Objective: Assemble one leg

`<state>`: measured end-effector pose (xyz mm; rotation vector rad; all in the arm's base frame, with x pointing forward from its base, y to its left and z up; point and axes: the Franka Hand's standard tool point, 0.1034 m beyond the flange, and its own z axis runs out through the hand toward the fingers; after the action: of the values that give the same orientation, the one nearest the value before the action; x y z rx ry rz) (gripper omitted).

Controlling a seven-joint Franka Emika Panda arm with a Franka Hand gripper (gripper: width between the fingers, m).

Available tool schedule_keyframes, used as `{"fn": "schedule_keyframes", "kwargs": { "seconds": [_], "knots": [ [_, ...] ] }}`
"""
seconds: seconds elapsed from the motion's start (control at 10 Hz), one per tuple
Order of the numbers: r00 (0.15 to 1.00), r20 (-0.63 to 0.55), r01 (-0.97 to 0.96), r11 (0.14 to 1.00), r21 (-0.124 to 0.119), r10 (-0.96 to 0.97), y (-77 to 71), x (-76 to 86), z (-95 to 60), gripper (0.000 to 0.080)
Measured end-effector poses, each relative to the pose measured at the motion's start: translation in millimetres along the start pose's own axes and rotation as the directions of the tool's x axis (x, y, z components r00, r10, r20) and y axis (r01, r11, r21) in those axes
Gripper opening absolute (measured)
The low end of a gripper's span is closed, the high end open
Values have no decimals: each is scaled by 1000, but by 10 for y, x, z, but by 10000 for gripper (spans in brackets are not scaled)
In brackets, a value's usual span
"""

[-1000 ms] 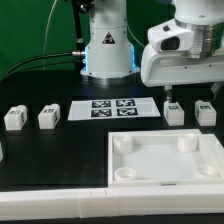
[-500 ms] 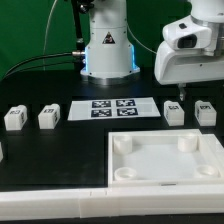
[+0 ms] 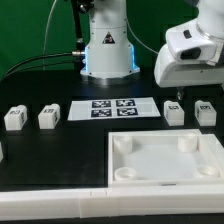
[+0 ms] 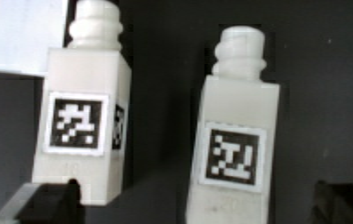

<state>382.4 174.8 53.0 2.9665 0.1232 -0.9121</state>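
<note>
On the black surface, toward the exterior view's right and just behind the large white square panel with round corner sockets: leg, a small white plastic square post lying flat with its marker tag uppermost and a knobbed peg at one end. A second leg lies just beside it, parallel and not touching. Two further legs lie well apart at the exterior view's left, with the marker board between the two pairs. Handling, judged: light, stiff and hard. The smooth plastic is likely a little slippery but not fragile, except perhaps at the peg. Hold, judged: across the two plain side faces at mid-body, level with the tag. The peg should stay free for a panel socket, and one fingertip must go into the narrow gap beside the neighbour. Arm pose: gripper hangs over the right-hand pair, pointing down at a tilt, clear of both posts. Jaws spread wide and empty. The dark fingertips show at opposite edges of the wrist view, with only the right post fully between them. Which of the two is aimed at cannot be told. Centring over one post looks necessary before any descent.
</note>
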Motion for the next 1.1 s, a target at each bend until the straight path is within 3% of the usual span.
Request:
{"fn": "schedule_keyframes", "kwargs": {
  "seconds": [0.2, 0.3, 0.4, 0.5, 0.6, 1.1],
  "knots": [
    [972, 235, -6, 1000, -12, 9, -98, 2, -24, 649],
    [961, 276, -2, 1000, -11, 5, -138, 77, -46, 649],
    [927, 374, 6, 1000, -20, 2, -135, 21, -40, 649],
    [897, 442, 11, 1000, -15, -3, -152, 107, 12, 649],
    [912, 410, 5, 1000, -2, -4, -179, 230, 42, 649],
    [922, 387, 4, 1000, 4, -6, -223, 297, 161, 649]
  ]
}}
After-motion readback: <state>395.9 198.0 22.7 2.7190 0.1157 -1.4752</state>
